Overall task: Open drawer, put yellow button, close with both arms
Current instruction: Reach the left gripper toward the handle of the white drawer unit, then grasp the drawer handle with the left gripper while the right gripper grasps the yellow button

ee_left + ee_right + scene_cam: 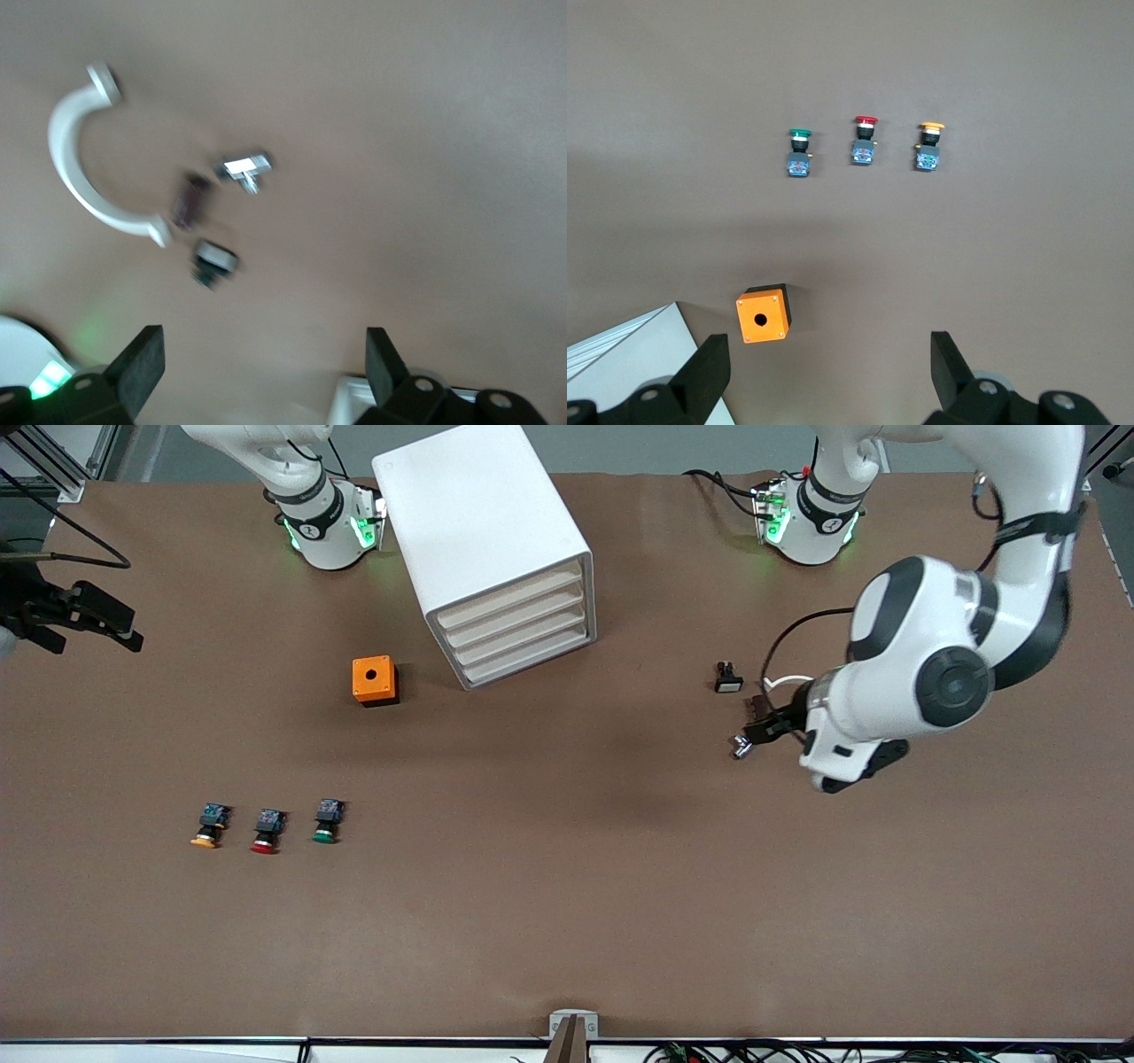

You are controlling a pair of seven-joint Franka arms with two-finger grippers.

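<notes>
Front view: all four drawers shut, nothing picked up, both arms off the work.

Cabinet (496, 540) stands at the base end of the table, its drawer (514, 615) fronts angled toward the front camera; none pulled out. Yellow button (208, 825) lies nearer the front camera, toward the right arm's end, first in a row with red button (267, 832) and green button (327, 821). Orange box (374, 680) sits between row and cabinet. Right gripper (828, 376), fingers spread and empty, hangs high over the orange box and button row. Left gripper (264, 372), also spread and empty, is over small loose parts (729, 677) at the left arm's end, well apart from the cabinet. Risks, as I judge: buttons sit close together, so a wide grasp could knock or take the red one; the drawer fronts look alike and thin, so a finger could slip off or shift the whole cabinet.
</notes>
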